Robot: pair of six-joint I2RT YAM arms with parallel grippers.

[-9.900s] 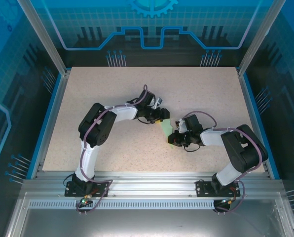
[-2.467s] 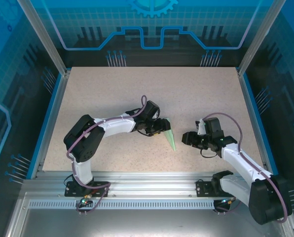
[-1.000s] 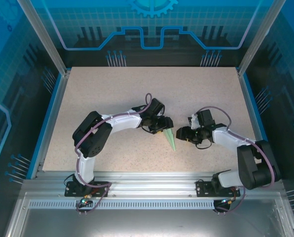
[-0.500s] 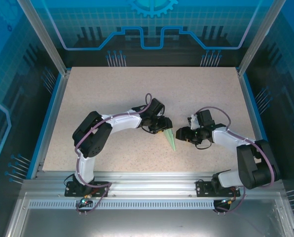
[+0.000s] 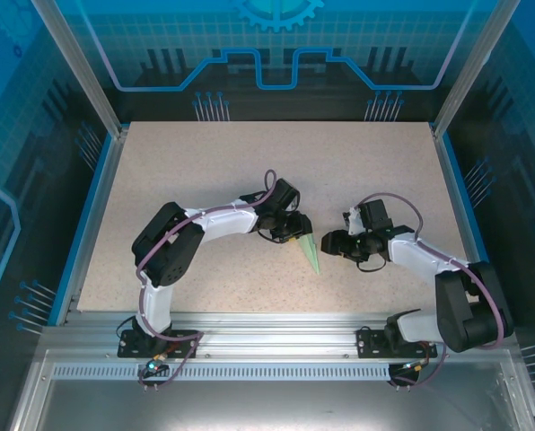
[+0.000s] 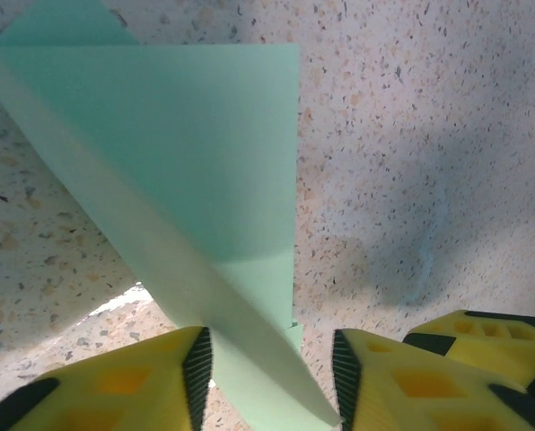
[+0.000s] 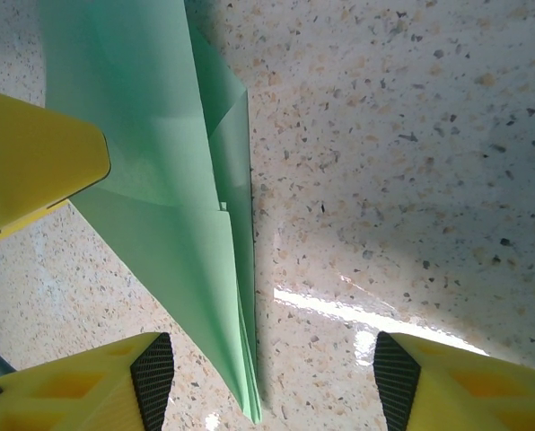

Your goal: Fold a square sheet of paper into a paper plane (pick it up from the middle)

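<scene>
The paper plane [image 5: 311,252], a narrow pale mint-green dart, lies on the speckled table [image 5: 205,162] with its point toward the near edge. My left gripper [image 5: 296,232] is low over its wide rear end. In the left wrist view a raised fold of the plane [image 6: 187,153] runs between that gripper's [image 6: 267,359] yellow fingers, with its tip at the right one. My right gripper [image 5: 330,242] stands open to the plane's right. In the right wrist view the plane's layered point [image 7: 160,180] sits between that gripper's [image 7: 272,368] wide-set fingers, nearer the left one.
The left gripper's yellow finger [image 7: 34,162] shows in the right wrist view, beside the plane. Blue-framed walls [image 5: 97,206] close in the table at the back and on the left and right. Bare tabletop lies behind and to the left of both arms.
The left gripper's jaws have narrowed around the plane's raised fold. The plane has stayed in place, while the right gripper has opened and moved up and aside.
</scene>
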